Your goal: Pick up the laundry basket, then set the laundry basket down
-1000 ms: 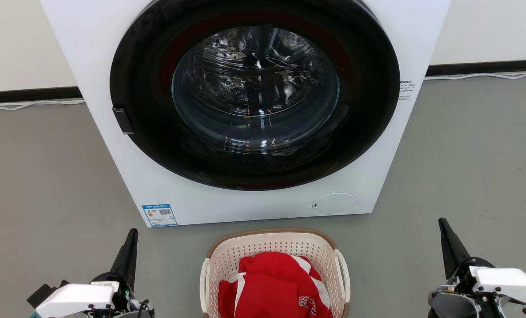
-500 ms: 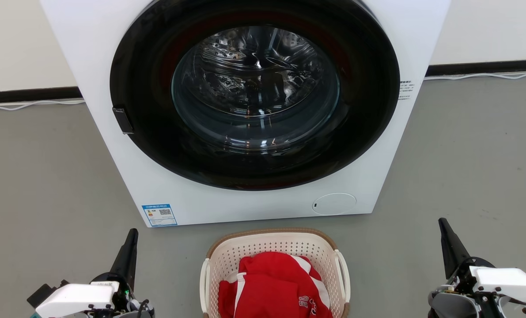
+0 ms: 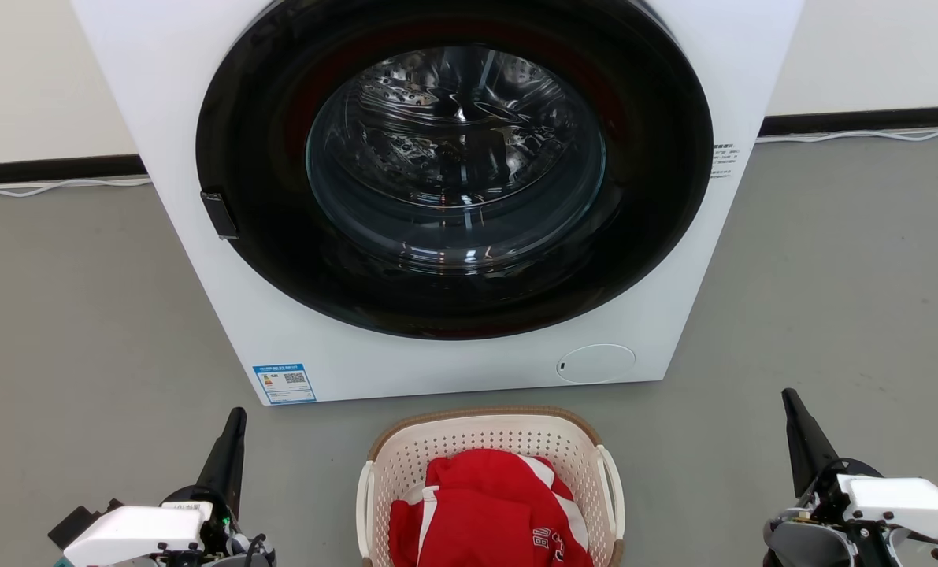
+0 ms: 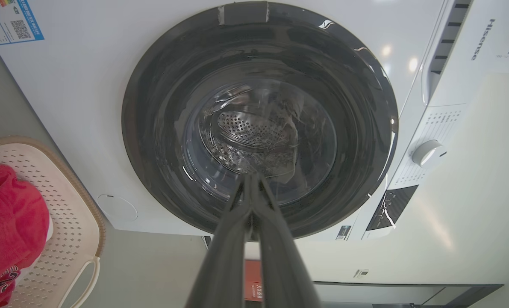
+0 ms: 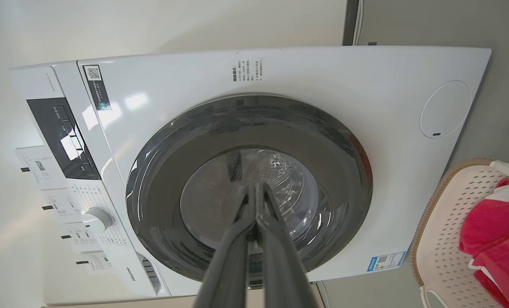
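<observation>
Down at the bottom centre of the head view, the laundry basket point(image 3: 484, 437) sits on the floor point(image 3: 83, 315) holding red cloth point(image 3: 484, 512) — between the grippers, apart from both. At lower left the left gripper point(image 3: 237, 417) and at lower right the right gripper point(image 3: 790, 403) each have fingers pressed together, gripping nothing.

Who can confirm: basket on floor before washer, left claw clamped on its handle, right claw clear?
Not right. The left claw is shut on nothing, clear of the laundry basket, as the head view shows. Rest holds.
</observation>
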### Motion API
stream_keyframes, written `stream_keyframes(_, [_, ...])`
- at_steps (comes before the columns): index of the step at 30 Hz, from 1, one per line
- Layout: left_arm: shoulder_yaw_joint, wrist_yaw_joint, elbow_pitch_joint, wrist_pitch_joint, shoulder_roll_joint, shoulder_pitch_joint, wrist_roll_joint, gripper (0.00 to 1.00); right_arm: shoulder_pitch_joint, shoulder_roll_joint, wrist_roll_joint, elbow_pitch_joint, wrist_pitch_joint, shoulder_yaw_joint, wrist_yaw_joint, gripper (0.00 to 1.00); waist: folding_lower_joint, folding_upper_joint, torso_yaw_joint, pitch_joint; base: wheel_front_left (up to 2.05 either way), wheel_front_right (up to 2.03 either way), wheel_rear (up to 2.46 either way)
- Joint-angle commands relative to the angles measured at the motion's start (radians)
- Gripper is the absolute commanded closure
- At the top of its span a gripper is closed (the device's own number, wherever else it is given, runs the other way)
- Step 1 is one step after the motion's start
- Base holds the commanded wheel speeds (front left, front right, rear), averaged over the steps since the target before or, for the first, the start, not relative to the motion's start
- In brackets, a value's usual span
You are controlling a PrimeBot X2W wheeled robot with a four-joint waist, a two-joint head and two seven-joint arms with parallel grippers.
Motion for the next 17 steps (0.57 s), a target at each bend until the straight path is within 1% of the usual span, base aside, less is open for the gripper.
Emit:
stream_keyframes(1, [0.030, -0.010, -0.029, 0.006, 0.010, -0.056, -0.005, 1.00, -0.041, -0.004, 0.007, -0.029, 0.007, 0.018, 0.007, 1.00, 0.0001, -0.0001, 0.000, 0.000, 0.00, 0.00, 0.00])
stream_keyframes(17, [0.030, -0.010, -0.029, 0.006, 0.010, -0.055, -0.005, 1.00, -0.041, -0.004, 0.007, -0.029, 0.007, 0.018, 0.007, 1.00, 0.0000, -0.0001, 0.000, 0.000, 0.00, 0.00, 0.00])
